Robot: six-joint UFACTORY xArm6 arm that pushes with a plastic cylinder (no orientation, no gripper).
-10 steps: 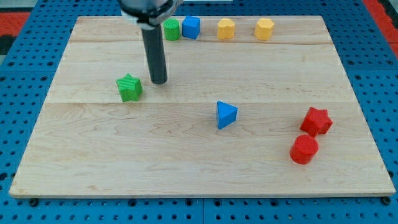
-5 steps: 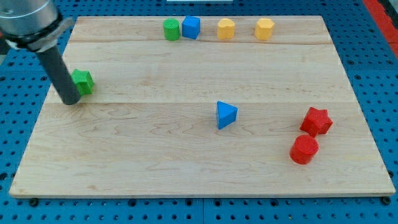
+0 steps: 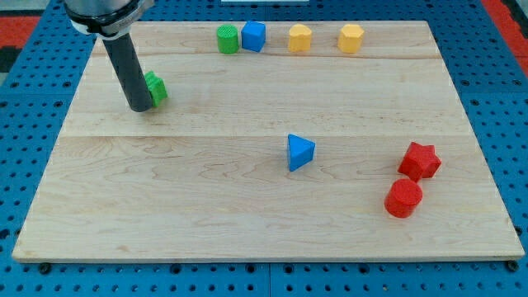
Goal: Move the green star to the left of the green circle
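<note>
The green star point(image 3: 154, 87) lies in the upper left part of the wooden board point(image 3: 264, 206), partly hidden behind my rod. My tip point(image 3: 139, 106) rests on the board just left of and slightly below the star, touching it or nearly so. The green circle point(image 3: 227, 39) stands at the board's top edge, up and to the right of the star.
A blue cube point(image 3: 253, 36) sits right beside the green circle, with two yellow blocks point(image 3: 299, 38) point(image 3: 351, 38) further right. A blue triangle point(image 3: 299, 152) lies mid-board. A red star point(image 3: 419, 160) and a red circle point(image 3: 403, 198) lie at the right.
The green star first went left toward the board's left edge, then came right and up to its present spot. My tip moved left with it, then right and up behind it.
</note>
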